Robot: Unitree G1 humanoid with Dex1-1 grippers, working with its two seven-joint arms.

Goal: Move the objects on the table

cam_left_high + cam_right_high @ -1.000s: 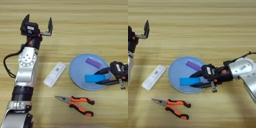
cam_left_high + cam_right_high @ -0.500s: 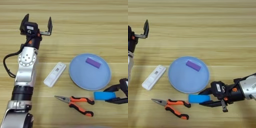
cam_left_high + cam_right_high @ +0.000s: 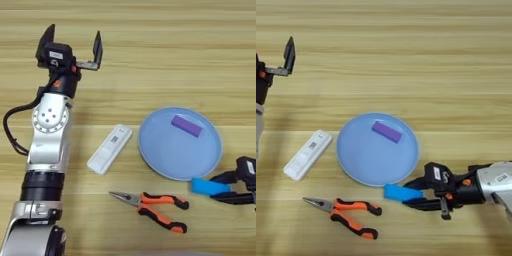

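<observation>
The small blue block (image 3: 396, 192) lies low over the table (image 3: 456, 75), just off the front edge of a light-blue plate (image 3: 356, 160). My right gripper (image 3: 410, 193) comes in from the right and is shut on the block's right end, one black finger on each side. The long white bar (image 3: 110, 148) lies slanted left of the plate. In front of both lie the orange-and-black pliers (image 3: 152, 204), nose pointing left. My left gripper (image 3: 72, 46) is raised at the far left with its fingers wide open and nothing in them.
A small purple block (image 3: 186, 125) lies inside the plate near its far rim. My left arm (image 3: 47, 150) stretches down the left side of the table, close beside the white bar.
A second ago the blue block was held over the plate. My right gripper has carried it toward me, off the plate; it is still moving. The left arm stayed still.
</observation>
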